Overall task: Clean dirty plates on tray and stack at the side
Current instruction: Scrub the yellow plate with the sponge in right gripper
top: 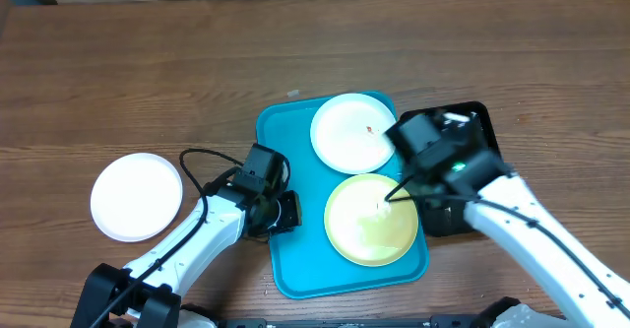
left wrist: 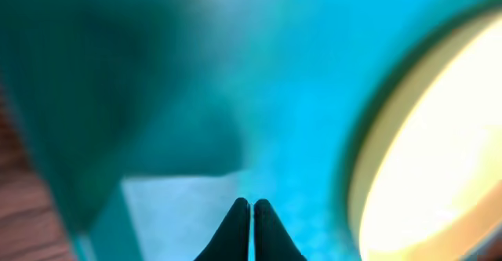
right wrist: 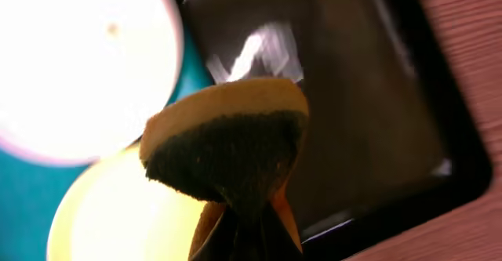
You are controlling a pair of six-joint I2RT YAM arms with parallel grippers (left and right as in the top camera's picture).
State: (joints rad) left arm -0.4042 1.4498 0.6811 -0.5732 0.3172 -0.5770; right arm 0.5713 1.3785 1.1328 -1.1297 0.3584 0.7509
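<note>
The left gripper point(left wrist: 251, 206), fingers pressed together and empty, reaches low over the glossy turquoise tray point(top: 295, 259) at its 9 o'clock edge. The right gripper point(right wrist: 243, 222) pinches a yellow sponge point(right wrist: 227, 135) with a dark scouring face, apparently high above the black tray. A white stained plate point(top: 349, 131) lies at the tray's 12 o'clock, and 1 white plate point(top: 136, 196) rests on the wooden table point(top: 148, 72).

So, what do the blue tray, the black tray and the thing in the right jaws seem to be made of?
Blue tray: likely plastic, with a smooth, uniform turquoise surface and rounded rim. Black tray: probably glossy plastic, since it shows bright reflections. The sponge: soft foam, a yellow layer over a dark, rough scouring side, pinched in the right jaws.
</note>
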